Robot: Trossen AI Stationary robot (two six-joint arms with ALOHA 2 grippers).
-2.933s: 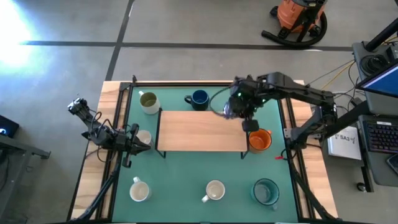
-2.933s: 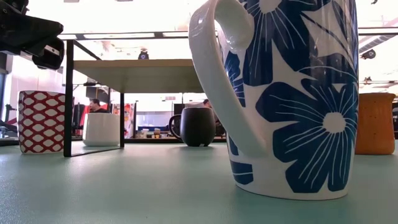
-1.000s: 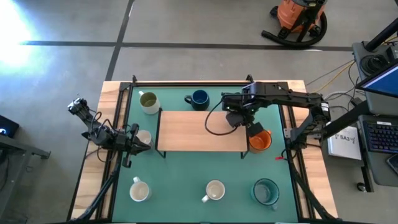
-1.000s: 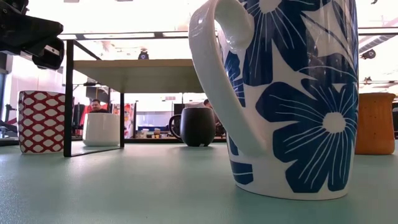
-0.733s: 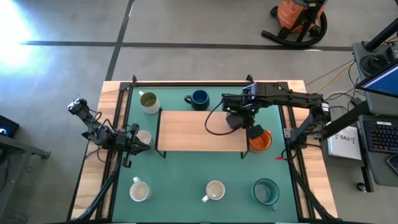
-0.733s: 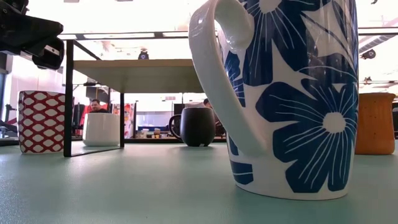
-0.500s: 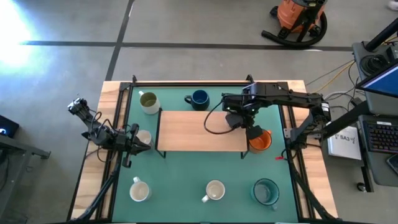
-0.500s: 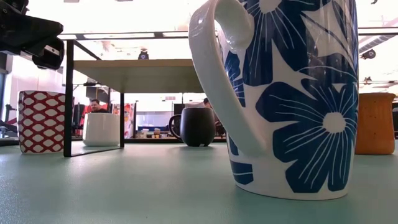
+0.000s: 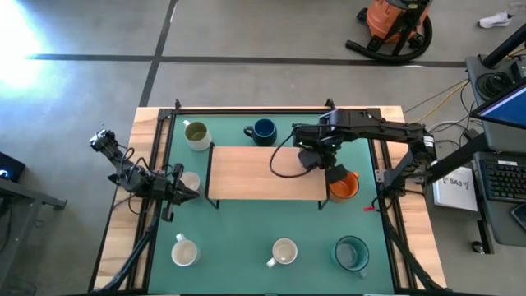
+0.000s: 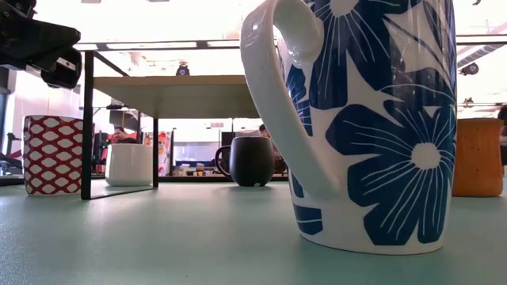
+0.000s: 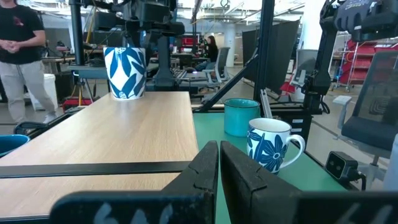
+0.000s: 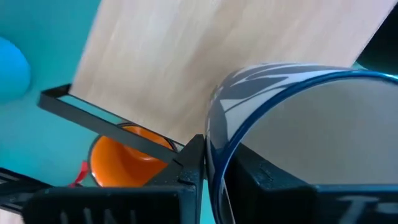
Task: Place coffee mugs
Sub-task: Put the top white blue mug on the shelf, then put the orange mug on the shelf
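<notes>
My right gripper is over the right part of the wooden shelf, just opening on a white mug with blue leaf pattern. That mug stands upright on the shelf top. The other mugs rest on their bases on the green mat: orange, navy, olive, teal, two white ones, and a red-patterned one. My left gripper waits shut at the mat's left edge, beside the red-patterned mug. My right gripper is letting go of the blue-leaf mug's rim, one finger inside the cup and one finger outside its wall. The fingers come from above, pointing down. The mug is upright, with its base on the shelf top.
The shelf is a wooden board on thin black legs, with room underneath. A blue-flower mug stands close before the low camera at the near edge. A black frame rims the mat. People stand in the room behind.
About three seconds ago my right gripper carried the mug higher, over the shelf's right end. It has since come down onto the shelf top. Over the last second nothing has visibly moved.
</notes>
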